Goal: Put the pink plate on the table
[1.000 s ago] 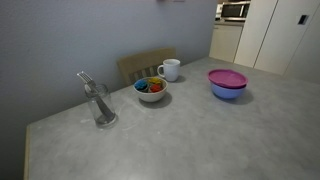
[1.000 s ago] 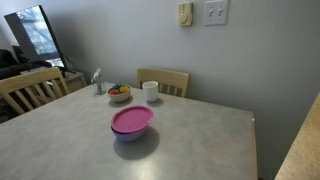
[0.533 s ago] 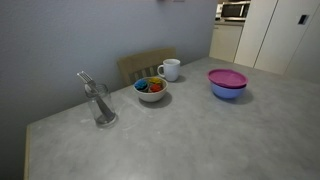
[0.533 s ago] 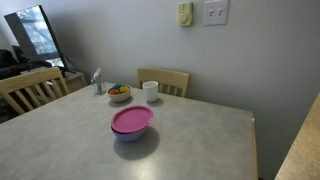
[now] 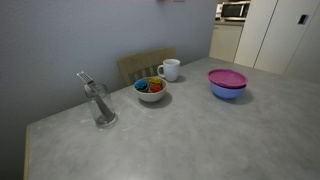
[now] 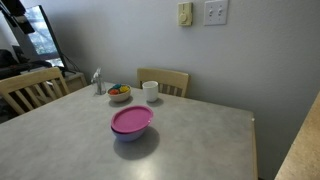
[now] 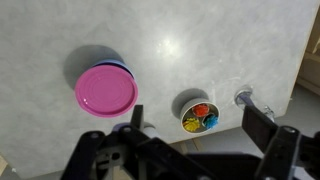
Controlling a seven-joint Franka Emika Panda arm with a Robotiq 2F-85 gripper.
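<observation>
— Where was the pink plate (image 5: 227, 77)?
— Sat right on top of the blue bowl (image 5: 228, 93), out on the grey desk (image 5: 200, 135), well apart from the white bowl of coloured pieces (image 5: 151, 89) and the white mug (image 5: 170, 69).
— And the claw (image 7: 193, 112)?
— Up high, looking straight down, fingers spread wide, gripping nothing. The plate lay off to one side below it.

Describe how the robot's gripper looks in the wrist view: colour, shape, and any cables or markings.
The gripper is black all over, with two flat, blocky fingers rising from an angular linkage body along the bottom edge. No markings or cables can be made out; that part is dark and blurred.
</observation>
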